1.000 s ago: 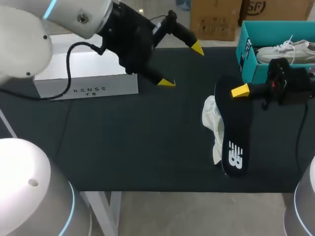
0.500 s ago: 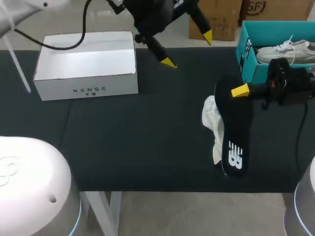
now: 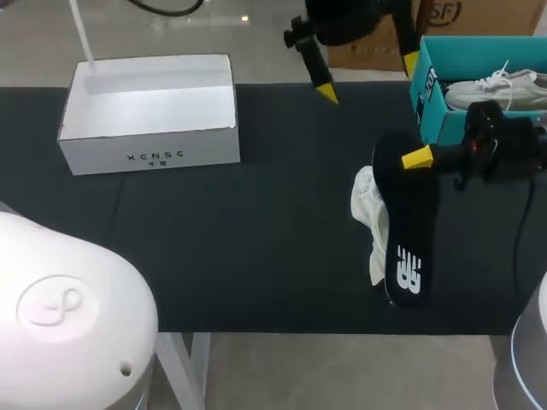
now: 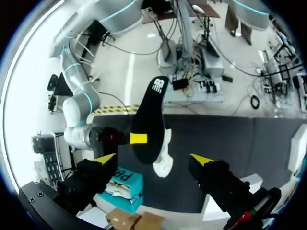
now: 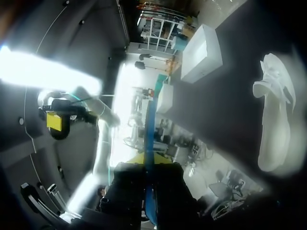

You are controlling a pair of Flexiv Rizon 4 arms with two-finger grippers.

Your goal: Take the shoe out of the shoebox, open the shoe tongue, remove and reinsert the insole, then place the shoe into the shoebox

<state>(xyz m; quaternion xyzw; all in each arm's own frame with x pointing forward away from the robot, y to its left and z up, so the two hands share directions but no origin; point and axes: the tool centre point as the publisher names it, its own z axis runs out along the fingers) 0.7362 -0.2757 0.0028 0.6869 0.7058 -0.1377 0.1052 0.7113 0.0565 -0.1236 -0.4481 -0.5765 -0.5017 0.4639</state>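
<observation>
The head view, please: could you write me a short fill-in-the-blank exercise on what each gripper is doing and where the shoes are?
1. The right gripper is shut on the black ____.
2. One white shoe lies on the table; a second shoe sits inside the teal ____.
3. The left gripper hangs over the table's far edge with its fingers ____.

Missing words: insole; shoebox; open.

Dark table (image 3: pixel 256 248), open white box (image 3: pixel 150 128) on top
</observation>
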